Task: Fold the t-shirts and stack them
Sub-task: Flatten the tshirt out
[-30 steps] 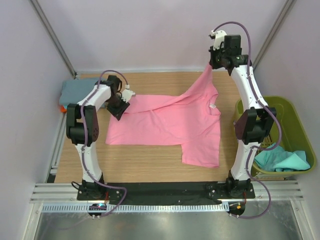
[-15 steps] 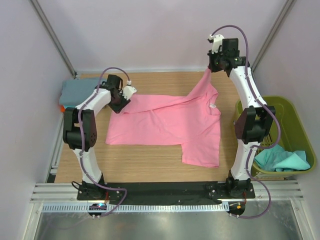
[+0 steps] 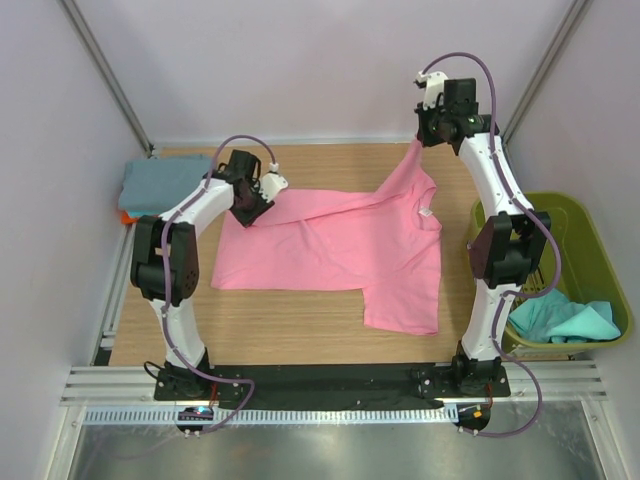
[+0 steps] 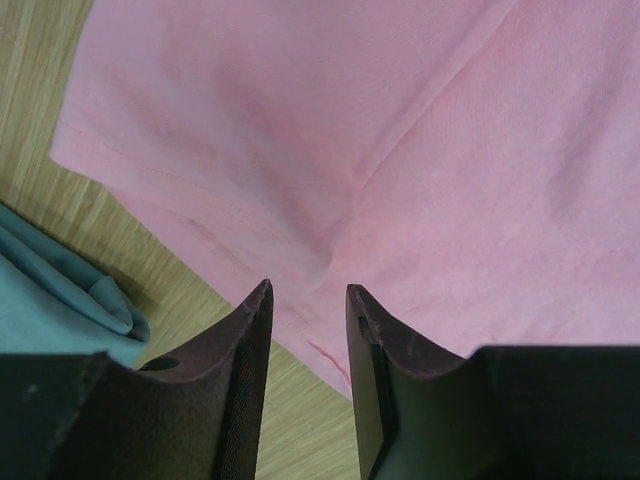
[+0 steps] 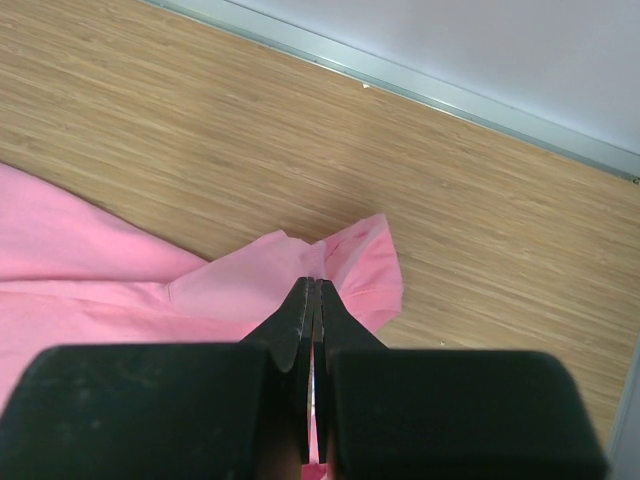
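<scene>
The pink t-shirt [image 3: 340, 250] lies spread across the wooden table [image 3: 300, 330], one far corner raised off the surface by the right gripper [image 3: 420, 140]. The right wrist view shows that gripper's jaws pressed together on a small peak of pink cloth [image 5: 340, 265]. The left gripper [image 3: 250, 210] hovers over the shirt's far-left corner with its jaws apart, straddling a soft crease just inside the edge [image 4: 330, 265] and holding nothing yet. The step in hand looks like taking that second corner so both arms can lift and fold. To do it well, the left gripper should come straight down on the crease and close on the pink cloth alone, deep enough that the hem does not slip out. It should also stay clear of the folded grey-blue t-shirt [image 3: 160, 180] lying just beside that corner. The right gripper should keep its tension gentle so the cloth is not dragged away. A teal t-shirt [image 3: 565, 320] waits in the green basket [image 3: 590, 215].
</scene>
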You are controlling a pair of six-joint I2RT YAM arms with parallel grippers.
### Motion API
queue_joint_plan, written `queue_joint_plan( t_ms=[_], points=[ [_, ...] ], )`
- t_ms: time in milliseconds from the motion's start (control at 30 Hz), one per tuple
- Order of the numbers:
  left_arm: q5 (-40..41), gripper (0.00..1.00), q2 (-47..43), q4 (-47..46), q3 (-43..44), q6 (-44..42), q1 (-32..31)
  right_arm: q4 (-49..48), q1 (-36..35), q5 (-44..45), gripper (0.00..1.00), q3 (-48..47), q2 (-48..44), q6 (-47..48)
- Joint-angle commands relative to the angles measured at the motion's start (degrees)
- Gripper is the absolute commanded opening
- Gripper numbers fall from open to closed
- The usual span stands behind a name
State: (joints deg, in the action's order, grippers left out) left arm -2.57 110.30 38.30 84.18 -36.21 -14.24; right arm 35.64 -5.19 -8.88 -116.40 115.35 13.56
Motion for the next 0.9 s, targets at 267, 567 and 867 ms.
queue_joint_plan(
  t_ms=[267, 567, 867],
  points=[
    [1.0, 0.35, 2.5, -2.3, -0.2, 0.7, 0.1, -1.4, -0.3, 1.3, 0.01, 0.6, -4.7, 1.1],
    [3.6, 0.33, 5.8, -4.6, -0.1, 0.3, 0.2, -1.4, -0.3, 1.3, 0.01, 0.5, -3.9, 1.1],
    [6.1, 0.13, 6.9, -6.1, 0.4, -0.3, 0.2, -1.7, -0.3, 1.5, 0.01, -0.1, -2.9, 0.9]
  ],
)
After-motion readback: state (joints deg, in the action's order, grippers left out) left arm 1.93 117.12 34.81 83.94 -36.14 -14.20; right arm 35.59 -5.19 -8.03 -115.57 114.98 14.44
